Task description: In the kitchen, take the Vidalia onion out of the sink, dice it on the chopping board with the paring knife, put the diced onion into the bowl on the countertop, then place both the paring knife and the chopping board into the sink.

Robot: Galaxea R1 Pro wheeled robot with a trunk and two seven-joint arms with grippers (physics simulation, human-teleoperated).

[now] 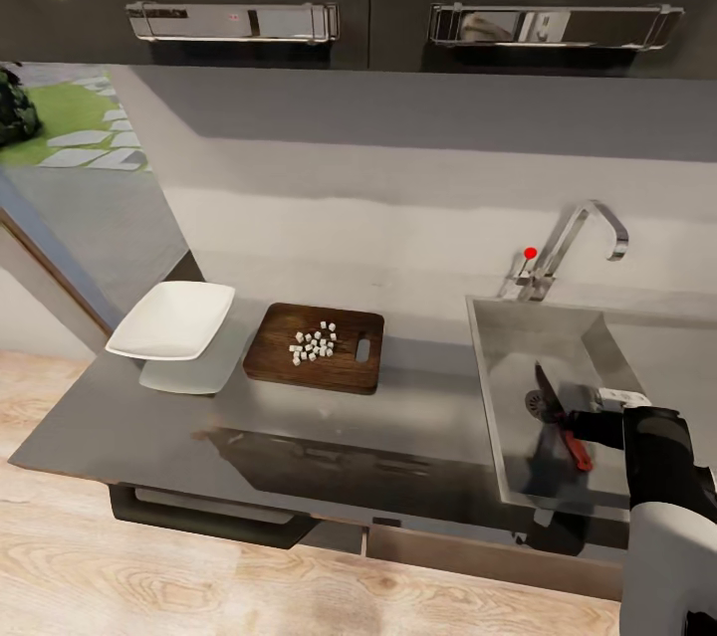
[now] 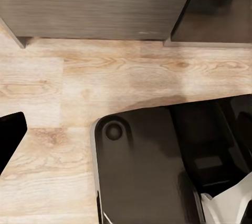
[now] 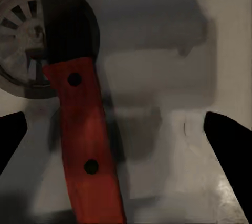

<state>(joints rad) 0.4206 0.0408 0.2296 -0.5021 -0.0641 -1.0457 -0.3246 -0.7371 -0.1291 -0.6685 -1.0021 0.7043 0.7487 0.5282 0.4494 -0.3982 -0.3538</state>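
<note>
From my head camera, the countertop (image 1: 418, 407) runs glossy and grey beneath me. The bowl (image 1: 171, 320) sits near its left end, white and with nothing in it. Just beside it to the right lies the chopping board (image 1: 317, 347), its slot hole toward the sink, with a small heap of pale diced onion (image 1: 315, 341) on its middle. Well apart to the right is the sink (image 1: 498, 357), with the tap (image 1: 568, 248) and its red knob behind it. My right arm reaches down into the basin, and the paring knife (image 1: 560, 422) lies on the basin floor, blade over the drain, red handle pointing toward my right gripper (image 1: 597, 427).

My left wrist camera looks down at pale wooden floor (image 2: 79, 82), dark cabinet fronts and part of my own dark base (image 2: 142, 171). 1 dark fingertip (image 2: 9, 134) shows at the edge; I cannot tell how my left jaws stand.

My right wrist camera looks straight onto the knife (image 3: 84, 129), its red handle with 2 rivets lying flat on the steel, blade crossing the drain (image 3: 21, 50). My right fingertips (image 3: 231, 140) stand wide apart at both edges, clear of the handle and gripping nothing.
</note>
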